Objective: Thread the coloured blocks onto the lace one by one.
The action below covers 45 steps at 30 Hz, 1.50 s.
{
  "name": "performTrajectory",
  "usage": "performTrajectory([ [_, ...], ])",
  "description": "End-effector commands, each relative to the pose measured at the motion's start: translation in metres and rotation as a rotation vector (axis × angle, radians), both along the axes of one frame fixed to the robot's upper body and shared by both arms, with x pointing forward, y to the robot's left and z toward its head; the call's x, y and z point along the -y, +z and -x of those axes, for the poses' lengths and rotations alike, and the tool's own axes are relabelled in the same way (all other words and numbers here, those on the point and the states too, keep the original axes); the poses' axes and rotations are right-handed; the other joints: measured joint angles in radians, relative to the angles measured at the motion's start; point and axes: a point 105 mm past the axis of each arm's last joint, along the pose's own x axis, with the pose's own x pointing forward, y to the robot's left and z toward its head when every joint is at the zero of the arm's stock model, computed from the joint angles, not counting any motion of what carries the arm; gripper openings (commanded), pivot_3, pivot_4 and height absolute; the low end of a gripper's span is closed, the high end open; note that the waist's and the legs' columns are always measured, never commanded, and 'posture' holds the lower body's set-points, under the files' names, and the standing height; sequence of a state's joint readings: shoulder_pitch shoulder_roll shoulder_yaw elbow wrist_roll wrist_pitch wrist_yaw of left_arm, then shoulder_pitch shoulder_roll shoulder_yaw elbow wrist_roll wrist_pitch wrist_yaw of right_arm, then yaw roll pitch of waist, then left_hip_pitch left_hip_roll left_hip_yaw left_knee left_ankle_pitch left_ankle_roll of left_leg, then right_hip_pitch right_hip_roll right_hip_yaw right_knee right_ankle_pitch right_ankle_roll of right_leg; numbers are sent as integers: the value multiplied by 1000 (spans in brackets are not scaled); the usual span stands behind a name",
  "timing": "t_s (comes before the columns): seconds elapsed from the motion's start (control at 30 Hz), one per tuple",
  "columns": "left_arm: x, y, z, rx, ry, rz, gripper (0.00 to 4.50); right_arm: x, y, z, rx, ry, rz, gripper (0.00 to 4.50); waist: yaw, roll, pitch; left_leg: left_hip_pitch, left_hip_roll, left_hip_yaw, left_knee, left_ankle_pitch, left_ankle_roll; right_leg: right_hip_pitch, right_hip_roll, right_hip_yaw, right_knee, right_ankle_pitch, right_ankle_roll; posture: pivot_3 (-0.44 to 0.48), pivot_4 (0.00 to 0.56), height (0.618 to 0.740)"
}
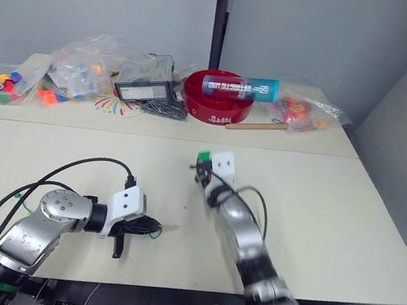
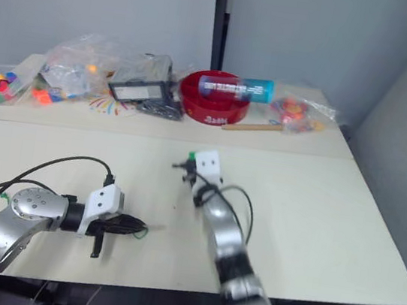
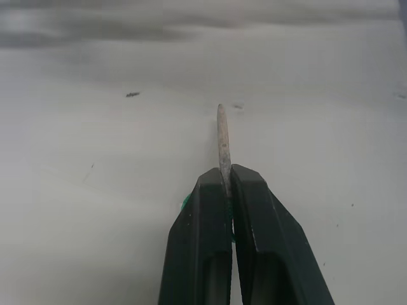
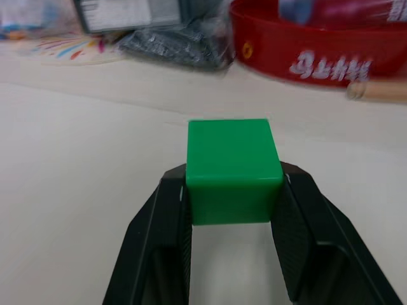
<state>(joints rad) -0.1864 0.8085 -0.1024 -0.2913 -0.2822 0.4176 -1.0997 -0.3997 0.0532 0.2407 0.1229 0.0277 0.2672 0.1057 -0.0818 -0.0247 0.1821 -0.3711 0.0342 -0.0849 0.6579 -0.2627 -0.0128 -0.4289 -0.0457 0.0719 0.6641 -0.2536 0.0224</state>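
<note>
we take the red bowl at the back of the desk as our landmark. a clear tube with a blue cap lies across the bowl's rim, tilted, with print on it that we cannot read. just beside the bowl, on the robot's right, a wooden stick lies on the desk, and past it sits a clear bag of red, orange and yellow toy pieces. on the bowl's other side we see a dark bag with a flat label card leaning on it, then more clear bags with small coloured bits inside. farthest from the bowl on that side, a clear tub holds mixed coloured pieces.

nearer the robot than the bowl, the right claw is closed on a green block, one finger pressed on each side of the cube, held above the desk's surface. in the head view the block shows at the tip of the right arm.

well apart from the bowl, low over the near part of the desk, the left claw is clamped tight on the lace. its pale stiff tip sticks out beyond the fingertips, and a bit of green cord shows at the fingers' side.
</note>
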Motion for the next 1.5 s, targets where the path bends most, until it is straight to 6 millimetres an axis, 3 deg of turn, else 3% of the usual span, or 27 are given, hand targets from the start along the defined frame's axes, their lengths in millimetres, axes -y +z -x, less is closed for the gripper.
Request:
performTrajectory([
  [0.03,4,7,-1,31,-28,20,0,11,30,40,54,65,19,1165,12,0,0,-2,0,0,0,0,0,-1,-1,0,-1,0,0,0,150,740],
  [0.17,6,7,-5,32,-42,25,0,25,9,76,-50,95,93,1165,15,0,0,-1,0,2,1,0,0,0,0,0,-2,0,1,0,150,740],
  [0.37,8,7,-5,31,-60,25,0,33,-33,91,-238,95,147,1165,11,-1,0,5,2,3,1,1,-1,4,3,1,-2,-4,7,0,150,740],
  [0.5,9,6,-5,30,-65,22,0,31,-46,96,-315,110,140,1165,11,-3,-1,5,2,3,2,1,-1,5,3,1,-2,-4,6,0,150,740],
  [0.6,9,6,-5,27,-66,22,0,31,-39,95,-288,114,107,1165,11,-3,-1,5,2,3,2,1,-1,5,3,1,-2,-1,1,0,150,740],
  [0.63,9,6,-5,27,-66,22,0,33,-32,93,-259,119,95,2240,12,-3,-1,4,2,3,2,1,-1,5,3,1,-2,-1,1,0,150,740],
  [0.87,7,6,-7,28,-60,18,0,54,17,88,-47,247,123,4480,15,-3,-1,3,1,3,2,1,-1,4,2,1,-4,-1,1,0,150,740],
  [0.93,7,6,-8,30,-55,18,0,60,28,86,-7,326,164,4480,16,-3,-1,3,1,3,2,1,-1,5,1,1,-4,-1,1,0,150,740],
  [1.07,8,9,-10,33,-47,27,0,61,47,90,24,658,242,4480,12,-3,0,3,1,3,2,1,-1,5,2,1,-4,-1,1,0,150,740],
  [1.23,9,12,-10,35,-54,25,0,62,44,90,-49,1018,418,4480,12,-3,0,3,1,3,2,1,-1,6,2,0,-5,-1,1,0,150,740],
  [1.37,11,14,-9,38,-56,24,0,64,27,65,6,1100,612,4480,14,-3,0,3,1,3,3,1,-1,6,2,0,-6,0,1,0,150,740],
  [1.5,11,14,-6,35,-55,25,0,63,19,50,58,1162,690,4480,14,-3,1,2,1,3,3,1,-1,5,1,0,-6,0,1,0,150,740],
])
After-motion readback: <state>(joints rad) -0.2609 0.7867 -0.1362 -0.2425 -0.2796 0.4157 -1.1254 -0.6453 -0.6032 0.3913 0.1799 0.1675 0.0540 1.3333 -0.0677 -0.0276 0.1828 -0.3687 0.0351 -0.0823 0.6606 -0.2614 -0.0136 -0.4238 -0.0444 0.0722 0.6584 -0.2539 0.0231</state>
